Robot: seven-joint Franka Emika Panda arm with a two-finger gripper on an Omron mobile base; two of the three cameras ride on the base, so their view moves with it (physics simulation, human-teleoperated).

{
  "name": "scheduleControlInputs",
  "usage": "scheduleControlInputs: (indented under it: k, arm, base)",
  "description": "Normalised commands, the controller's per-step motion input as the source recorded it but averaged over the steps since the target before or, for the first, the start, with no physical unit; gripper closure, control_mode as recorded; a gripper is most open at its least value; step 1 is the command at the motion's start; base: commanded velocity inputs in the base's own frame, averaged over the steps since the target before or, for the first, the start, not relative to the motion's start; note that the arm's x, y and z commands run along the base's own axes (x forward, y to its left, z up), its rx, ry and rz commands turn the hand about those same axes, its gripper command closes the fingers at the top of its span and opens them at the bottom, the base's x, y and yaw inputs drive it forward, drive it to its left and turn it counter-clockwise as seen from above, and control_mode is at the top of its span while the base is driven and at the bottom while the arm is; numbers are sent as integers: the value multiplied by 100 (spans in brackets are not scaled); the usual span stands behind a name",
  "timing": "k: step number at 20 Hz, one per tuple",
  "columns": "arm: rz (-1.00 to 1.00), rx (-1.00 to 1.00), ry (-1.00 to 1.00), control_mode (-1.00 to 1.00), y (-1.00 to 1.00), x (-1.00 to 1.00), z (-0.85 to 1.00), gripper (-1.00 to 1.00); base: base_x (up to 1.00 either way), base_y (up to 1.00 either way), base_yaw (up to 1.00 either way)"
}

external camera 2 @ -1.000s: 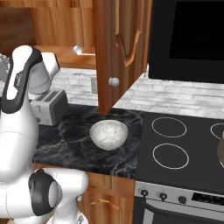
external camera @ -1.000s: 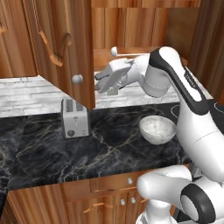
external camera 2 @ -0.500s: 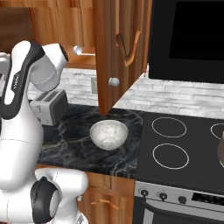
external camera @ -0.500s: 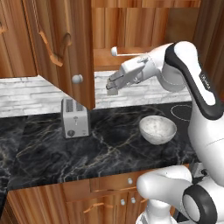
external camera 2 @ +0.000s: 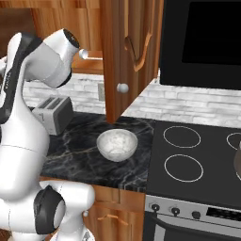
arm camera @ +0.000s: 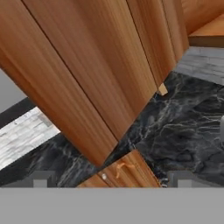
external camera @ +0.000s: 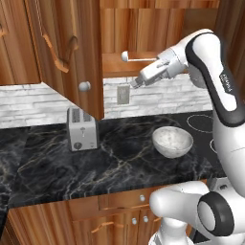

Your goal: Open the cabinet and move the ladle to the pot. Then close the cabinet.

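Gripper's up at the open cabinet, ladle sitting right there on the shelf

The cabinet (external camera: 72, 52) doors are swung wide, and the ladle (external camera: 139, 57) lies on the bottom shelf with its round bowl end to the left and its thin handle running flat to the right. The fingers are spread about as wide as they go with nothing between them, sitting below and well out in front of the shelf edge, so the ladle is up and a good way further in from the tips. The pot (external camera 2: 236, 162) is barely peeking in way off on the right, on the stove, well apart from all this. Compared to a second ago, the arm has risen and pulled back, and the hand has swung right; the ladle hasn't budged.
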Motion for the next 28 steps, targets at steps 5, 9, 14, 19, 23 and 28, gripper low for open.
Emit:
scheduleControlInputs:
  k: [5,9,14,19,23,28]
  arm:
    - [-21,-24,-17,-100,-11,36,0,-100]
    - [-22,-22,-16,-100,-6,30,0,-100]
    - [-20,-17,-11,-100,-15,20,0,-100]
    - [-19,-12,-8,-100,-30,13,-11,-100]
    - [-19,-4,0,-100,-42,12,-12,-100]
    - [-12,0,0,-100,-30,15,0,-100]
  base:
    - [0,0,0]
    - [0,0,0]
    - [0,0,0]
    - [0,0,0]
    - [0,0,0]
    - [0,0,0]
